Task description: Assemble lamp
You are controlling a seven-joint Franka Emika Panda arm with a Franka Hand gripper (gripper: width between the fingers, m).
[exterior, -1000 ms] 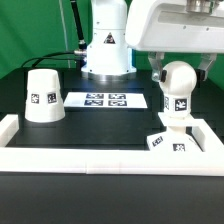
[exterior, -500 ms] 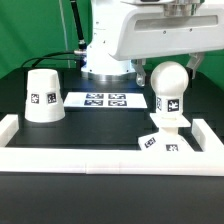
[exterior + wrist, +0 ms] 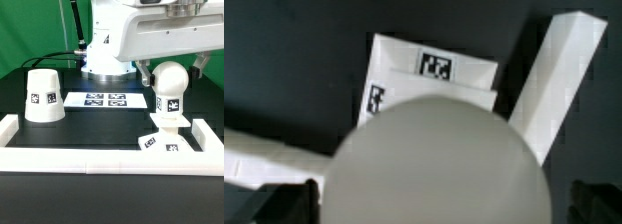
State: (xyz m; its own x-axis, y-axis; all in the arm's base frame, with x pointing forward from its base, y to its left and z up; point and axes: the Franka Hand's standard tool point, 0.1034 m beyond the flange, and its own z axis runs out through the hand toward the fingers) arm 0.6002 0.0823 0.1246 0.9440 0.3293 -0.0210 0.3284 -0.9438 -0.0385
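The bulb (image 3: 170,92), a white ball on a tagged stem, stands upright between my gripper's (image 3: 170,74) dark fingers. Its foot is right above the small square base block (image 3: 160,141), which lies near the front right rail; I cannot tell if they touch. In the wrist view the bulb's ball (image 3: 438,150) fills the space between the fingers, with my gripper (image 3: 438,205) shut on it. The tagged base block (image 3: 429,72) shows beyond the ball. The cone-shaped shade (image 3: 42,96) stands alone at the exterior view's left.
The marker board (image 3: 105,100) lies flat in the middle, in front of the arm's base. White border rails run along the front (image 3: 90,158), the left (image 3: 8,126) and the right (image 3: 206,134). A rail also shows in the wrist view (image 3: 555,80).
Over the last second the arm moved only slightly toward the exterior view's left, with the bulb already over the base block. Hardly any motion in the last half second.
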